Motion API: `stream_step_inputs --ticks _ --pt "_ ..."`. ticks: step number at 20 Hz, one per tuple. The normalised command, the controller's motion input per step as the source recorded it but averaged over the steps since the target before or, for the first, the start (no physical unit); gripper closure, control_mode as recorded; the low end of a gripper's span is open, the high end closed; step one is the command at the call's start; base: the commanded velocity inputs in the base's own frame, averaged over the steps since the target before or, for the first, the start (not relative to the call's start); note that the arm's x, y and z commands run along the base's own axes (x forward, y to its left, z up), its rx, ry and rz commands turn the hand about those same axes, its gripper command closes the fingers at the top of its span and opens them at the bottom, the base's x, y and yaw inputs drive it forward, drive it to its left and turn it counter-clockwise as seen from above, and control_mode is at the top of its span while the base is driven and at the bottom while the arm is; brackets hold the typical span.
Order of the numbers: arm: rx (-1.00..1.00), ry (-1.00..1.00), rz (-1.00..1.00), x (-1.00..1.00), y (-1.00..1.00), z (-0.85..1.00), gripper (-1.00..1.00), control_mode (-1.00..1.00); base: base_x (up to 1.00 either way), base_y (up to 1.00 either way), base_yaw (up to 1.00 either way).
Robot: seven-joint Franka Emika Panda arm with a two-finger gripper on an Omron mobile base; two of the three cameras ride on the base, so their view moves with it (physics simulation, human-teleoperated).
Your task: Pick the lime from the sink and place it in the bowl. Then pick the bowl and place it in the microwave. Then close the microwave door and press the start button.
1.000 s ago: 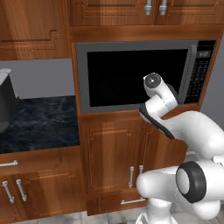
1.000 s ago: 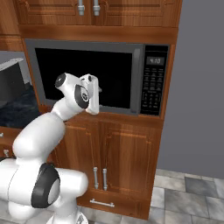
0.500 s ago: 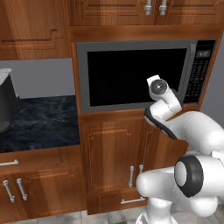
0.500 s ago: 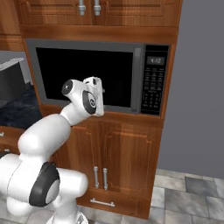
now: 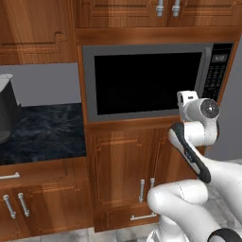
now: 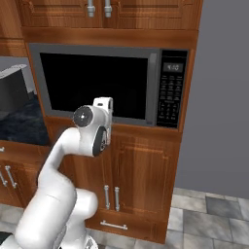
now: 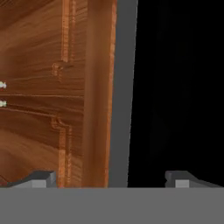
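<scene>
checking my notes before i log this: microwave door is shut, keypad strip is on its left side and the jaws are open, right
Not quite. The keypad strip is on the right side of the microwave, not the left, as the right base view shows. The rest stands: the microwave door is shut, and the hand view shows the gripper with its jaws open.

The white arm rises from the base, bends sharply at the elbow and lifts its wrist to chest height, hand pointing forward and away from the cameras. The gripper has its jaws spread wide, with nothing between them. Its two dark fingertips stand well apart, level with each other.
</scene>
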Motion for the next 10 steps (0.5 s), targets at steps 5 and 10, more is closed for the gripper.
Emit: stream_step_inputs --ticks 5,10 --pt "0.37 -0.1 0.24 -1.0 -0.54 0.15 -1.0 -1.0 0.0 0.0 0.0" --pt "0.12 -0.17 0.17 -0.61 -0.71 0.0 -1.0 -1.0 0.0 0.0 0.0"
